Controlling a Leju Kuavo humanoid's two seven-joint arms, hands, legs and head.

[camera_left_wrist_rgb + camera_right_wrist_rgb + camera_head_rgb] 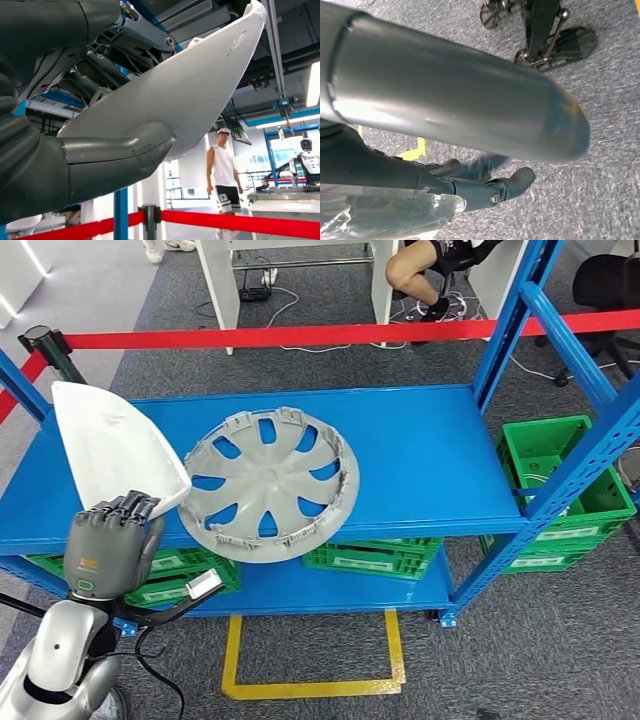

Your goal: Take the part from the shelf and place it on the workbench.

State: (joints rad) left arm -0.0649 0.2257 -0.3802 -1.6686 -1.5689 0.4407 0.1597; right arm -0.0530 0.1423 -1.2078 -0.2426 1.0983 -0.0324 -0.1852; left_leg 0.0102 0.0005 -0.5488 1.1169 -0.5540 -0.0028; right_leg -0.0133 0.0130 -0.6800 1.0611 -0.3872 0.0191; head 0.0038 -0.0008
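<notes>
A white, curved plastic part (113, 445) is held by my left hand (113, 540) above the left end of the blue shelf (423, 460). The left wrist view shows the same white part (196, 85) pinched between my thick thumb (113, 155) and the darker fingers (124, 45) on its other face. A grey wheel cover (272, 485) lies flat on the shelf just right of the held part. My right hand (471, 125) hangs over grey carpet, holding nothing, its thumb apart from the dark fingers (490, 187).
Green crates sit on the lower shelf level (370, 558) and beside the rack on the right (562, 490). A red barrier tape (302, 335) runs behind the shelf, and yellow floor tape (313, 685) lies in front. A person (224, 170) walks beyond the barrier.
</notes>
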